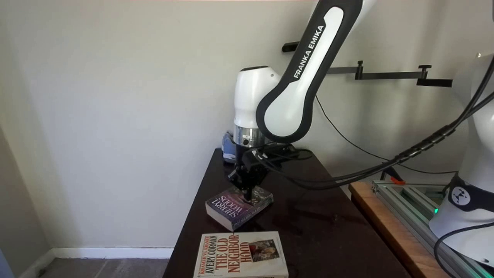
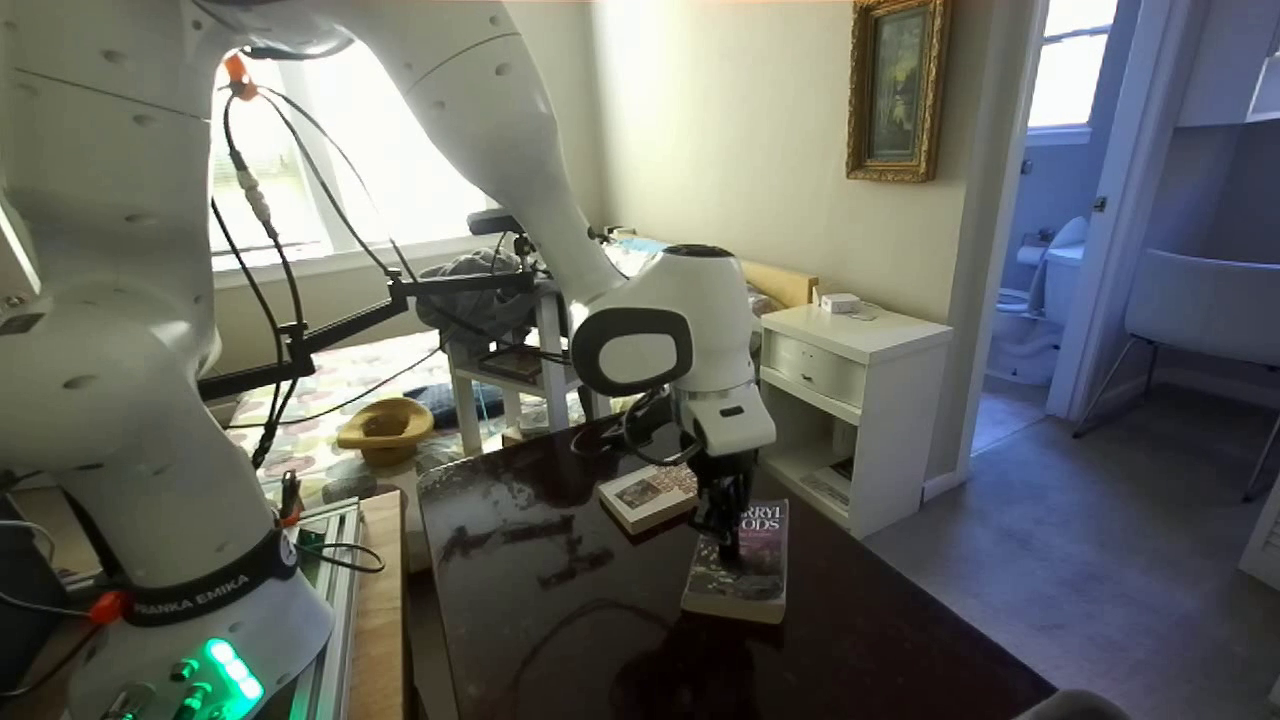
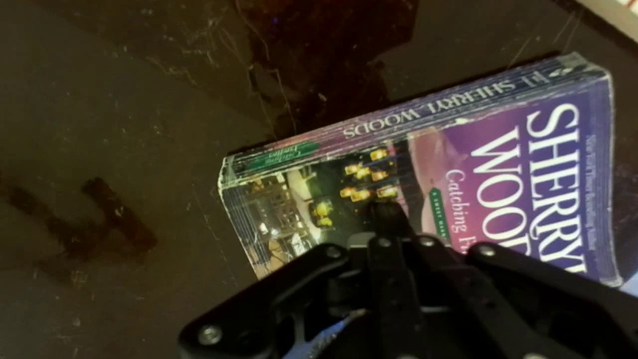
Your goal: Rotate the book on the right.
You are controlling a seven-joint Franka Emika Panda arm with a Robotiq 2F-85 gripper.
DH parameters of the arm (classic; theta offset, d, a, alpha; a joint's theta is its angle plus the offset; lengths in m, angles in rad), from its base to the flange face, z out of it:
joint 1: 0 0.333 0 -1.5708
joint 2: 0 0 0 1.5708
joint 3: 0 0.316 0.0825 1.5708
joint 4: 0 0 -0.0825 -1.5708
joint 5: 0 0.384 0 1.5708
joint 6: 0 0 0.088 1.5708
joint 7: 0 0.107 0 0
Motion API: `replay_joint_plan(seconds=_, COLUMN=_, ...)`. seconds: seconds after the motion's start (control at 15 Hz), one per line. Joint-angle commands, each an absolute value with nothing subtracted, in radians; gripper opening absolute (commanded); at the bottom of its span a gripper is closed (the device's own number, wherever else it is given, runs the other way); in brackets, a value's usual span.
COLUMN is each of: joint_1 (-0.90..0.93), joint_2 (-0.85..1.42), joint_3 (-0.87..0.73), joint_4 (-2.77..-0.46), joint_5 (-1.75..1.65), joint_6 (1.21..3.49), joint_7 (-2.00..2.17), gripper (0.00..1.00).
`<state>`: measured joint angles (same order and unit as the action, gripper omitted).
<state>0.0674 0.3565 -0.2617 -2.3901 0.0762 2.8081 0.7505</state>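
The book is a thick dark purple paperback with pale "Sherryl Woods" lettering and a dark cover picture. It lies flat, cover up, at an angle on the dark table, and it also shows in an exterior view. In the wrist view, the book shows its spine along the upper side; its lower part is hidden behind my gripper. My gripper, also in both exterior views, points down with its fingers together and nothing between them. The fingertips are at the cover, over the picture, and appear to touch it.
A larger cream book with a red title lies close beside, also in an exterior view. A blue object stands at the table's far end. A black cable hangs from my wrist. The dark table has edges near the book.
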Motion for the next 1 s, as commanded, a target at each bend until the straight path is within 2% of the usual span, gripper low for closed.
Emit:
replay_joint_plan(seconds=0.0, joint_1=0.163, joint_2=0.454, joint_3=-0.332, joint_4=-2.399, joint_5=0.058, joint_6=2.872, joint_7=0.991, gripper=0.00)
replay_joint_plan(seconds=0.33, joint_1=0.220, joint_2=0.462, joint_3=-0.359, joint_4=-2.386, joint_5=0.075, joint_6=2.816, joint_7=1.265, gripper=0.00)
replay_joint_plan(seconds=0.93, joint_1=0.164, joint_2=0.471, joint_3=-0.259, joint_4=-2.278, joint_5=0.132, joint_6=2.652, joint_7=1.666, gripper=0.00)
